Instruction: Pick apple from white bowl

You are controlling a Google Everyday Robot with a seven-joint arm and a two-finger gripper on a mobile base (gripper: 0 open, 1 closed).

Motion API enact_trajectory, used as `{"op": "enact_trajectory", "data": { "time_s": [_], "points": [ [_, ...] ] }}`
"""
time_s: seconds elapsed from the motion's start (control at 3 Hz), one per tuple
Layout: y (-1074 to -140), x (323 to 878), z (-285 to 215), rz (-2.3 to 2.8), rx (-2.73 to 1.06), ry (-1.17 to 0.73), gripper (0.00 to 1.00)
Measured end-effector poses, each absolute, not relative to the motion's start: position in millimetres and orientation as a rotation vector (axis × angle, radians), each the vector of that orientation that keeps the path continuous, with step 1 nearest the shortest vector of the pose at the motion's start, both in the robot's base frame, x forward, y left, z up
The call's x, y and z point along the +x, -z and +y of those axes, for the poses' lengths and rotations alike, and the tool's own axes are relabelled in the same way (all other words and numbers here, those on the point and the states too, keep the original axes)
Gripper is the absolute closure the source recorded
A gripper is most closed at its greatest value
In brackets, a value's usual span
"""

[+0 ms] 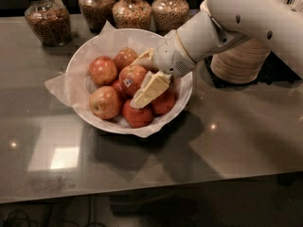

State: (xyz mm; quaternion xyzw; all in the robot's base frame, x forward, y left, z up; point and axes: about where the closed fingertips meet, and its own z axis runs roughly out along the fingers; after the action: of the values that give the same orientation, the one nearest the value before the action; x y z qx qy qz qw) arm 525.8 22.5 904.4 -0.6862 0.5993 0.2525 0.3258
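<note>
Observed: the gripper (138, 82), reaching in over the right rim of the white bowl (94, 120), has its fingers spread open astride the stickered apple (131, 77) at bowl centre, apple lying just left of its palm.

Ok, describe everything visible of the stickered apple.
The apple is round, red with a yellow-orange blush, and has a small white-and-dark sticker facing front. It sits mid-pile in the bowl, resting on other apples. The open claw straddles it, one finger above, one lying across its right side.
</note>
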Motion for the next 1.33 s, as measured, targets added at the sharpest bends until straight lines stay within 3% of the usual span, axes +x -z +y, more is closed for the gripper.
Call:
{"op": "enact_trajectory", "data": {
  "time_s": [0.67,1.33],
  "points": [
    [-905,526,23,1.571,-1.799,-0.662,0.95],
    [-935,512,37,1.451,-1.790,-0.697,1.00]
  ]
}}
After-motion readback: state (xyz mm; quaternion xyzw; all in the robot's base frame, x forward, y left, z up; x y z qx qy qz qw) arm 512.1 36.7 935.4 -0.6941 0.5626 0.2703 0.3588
